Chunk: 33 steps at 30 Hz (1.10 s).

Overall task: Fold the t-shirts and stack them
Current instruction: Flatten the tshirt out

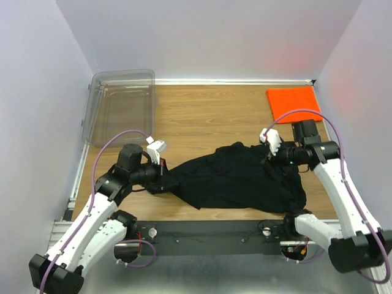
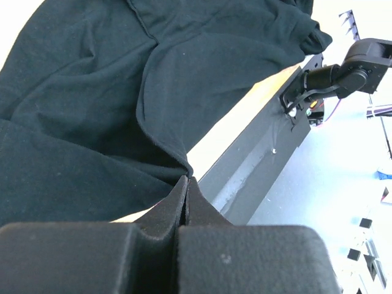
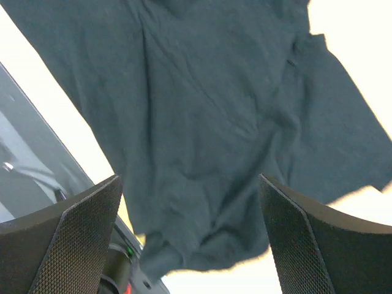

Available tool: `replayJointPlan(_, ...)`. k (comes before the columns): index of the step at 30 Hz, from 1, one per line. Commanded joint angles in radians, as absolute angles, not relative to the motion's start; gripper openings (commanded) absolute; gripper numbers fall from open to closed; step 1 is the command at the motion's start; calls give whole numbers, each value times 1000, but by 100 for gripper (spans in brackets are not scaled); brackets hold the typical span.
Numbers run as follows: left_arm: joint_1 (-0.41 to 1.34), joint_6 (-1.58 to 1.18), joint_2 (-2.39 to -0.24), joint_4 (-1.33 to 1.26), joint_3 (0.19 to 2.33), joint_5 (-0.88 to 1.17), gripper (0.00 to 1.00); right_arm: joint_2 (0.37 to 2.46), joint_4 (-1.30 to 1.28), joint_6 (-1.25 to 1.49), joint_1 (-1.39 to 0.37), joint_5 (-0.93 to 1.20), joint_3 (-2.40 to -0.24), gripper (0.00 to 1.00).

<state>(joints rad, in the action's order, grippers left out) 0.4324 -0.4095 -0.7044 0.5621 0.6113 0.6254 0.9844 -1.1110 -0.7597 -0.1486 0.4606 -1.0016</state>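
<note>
Top external: you've got the black shirt (image 1: pixel 239 174) lying crumpled on the near middle of the table (image 1: pixel 208 116), reaching almost to the front edge. The orange shirt (image 1: pixel 293 103) lies folded flat at the far right corner, well apart from it. Your left gripper (image 2: pixel 187 184) has its fingers pinched together on a fold at the black shirt's left edge, your right gripper (image 3: pixel 190 177) hangs over the shirt's right side with fingers spread wide and nothing between them, and the clear bin (image 1: pixel 122 104) sits at the far left corner.
</note>
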Motion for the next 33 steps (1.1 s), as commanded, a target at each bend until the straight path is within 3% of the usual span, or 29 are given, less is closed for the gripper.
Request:
replayJointPlan(1, 433, -400, -680, 538, 594, 676, 0, 1107, -1029, -667, -144, 578, -1026, 97)
replayJointPlan(3, 434, -394, -680, 540, 589, 680, 0, 1201, -1031, -660, -143, 562, -1032, 94)
replayJointPlan(4, 434, -390, -681, 541, 588, 680, 0, 1242, -1029, -657, -144, 546, -1034, 86)
replayJointPlan(6, 434, -391, -675, 540, 583, 673, 0, 1329, -997, -655, -144, 506, -1007, 81)
replayJointPlan(17, 434, -393, -693, 508, 569, 676, 0, 1542, -845, -663, -208, 479, -913, 72)
replayJointPlan(20, 433, -394, -698, 500, 566, 676, 0, 1580, -825, -652, -233, 476, -899, 65)
replayJointPlan(24, 434, -397, -696, 499, 566, 675, 0, 1588, -815, -649, -247, 483, -891, 42)
replayJointPlan(25, 434, -396, -696, 502, 566, 673, 0, 1580, -815, -649, -247, 483, -891, 30)
replayJointPlan(28, 434, -396, -696, 512, 568, 669, 0, 1516, -825, -641, -247, 451, -913, 7)
replayJointPlan(30, 434, -394, -696, 518, 574, 654, 0, 1438, -845, -621, -247, 417, -937, 1)
replayJointPlan(33, 434, -394, -696, 528, 590, 635, 0, 1365, -871, -585, -245, 379, -1017, 1)
